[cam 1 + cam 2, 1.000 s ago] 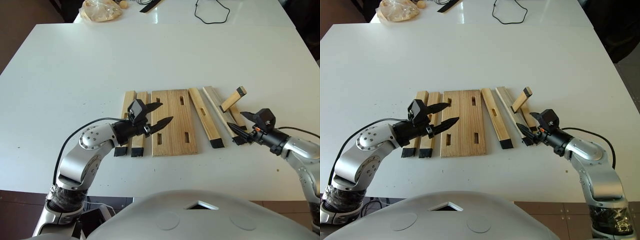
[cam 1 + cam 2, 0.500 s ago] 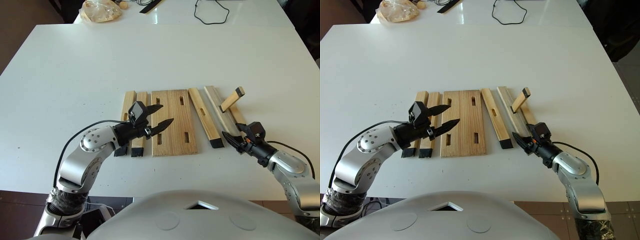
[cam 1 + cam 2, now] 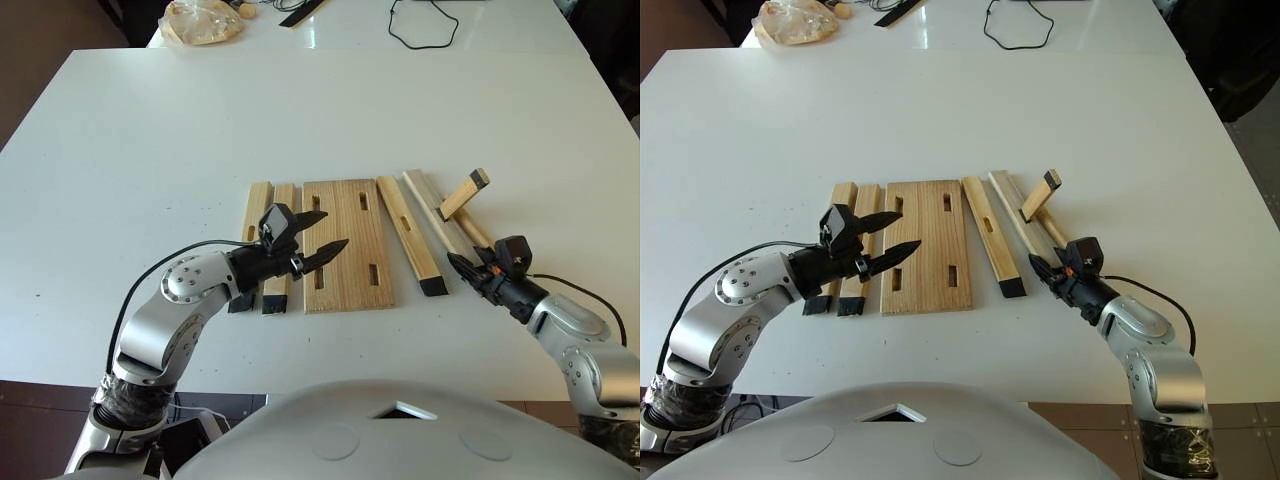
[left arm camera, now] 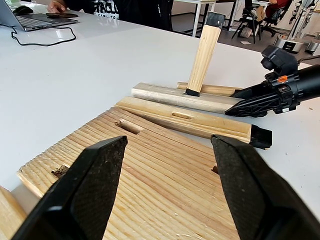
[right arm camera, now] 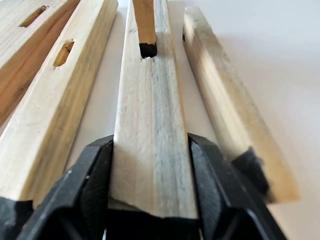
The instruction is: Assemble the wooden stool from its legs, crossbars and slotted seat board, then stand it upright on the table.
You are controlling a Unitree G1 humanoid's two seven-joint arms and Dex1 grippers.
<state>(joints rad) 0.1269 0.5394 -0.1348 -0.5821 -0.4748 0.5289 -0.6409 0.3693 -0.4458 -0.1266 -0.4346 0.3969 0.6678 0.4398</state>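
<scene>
The slotted seat board [image 3: 348, 245] lies flat in the middle of the table. My left gripper [image 3: 318, 232] hovers open just above its left edge, with nothing between its fingers [image 4: 95, 185]. Two legs [image 3: 271, 240] lie side by side left of the board. Right of it lie a slotted leg [image 3: 410, 236], a pale leg [image 3: 435, 212] and a short crossbar. A short piece [image 3: 465, 194] stands upright in the pale leg's slot. My right gripper [image 3: 463, 270] is shut on the near end of the pale leg [image 5: 150, 125], with one finger [image 5: 85, 195] on each side.
A bag [image 3: 203, 20] and a black cable [image 3: 425, 25] lie at the far edge of the white table [image 3: 300, 110]. Wide bare tabletop stretches beyond the parts and to the left. The table's near edge runs close behind both grippers.
My right arm has dropped lower and turned, and its gripper has stayed at the near end of the pale leg, whose far end shifted slightly left. The left arm has stayed still.
</scene>
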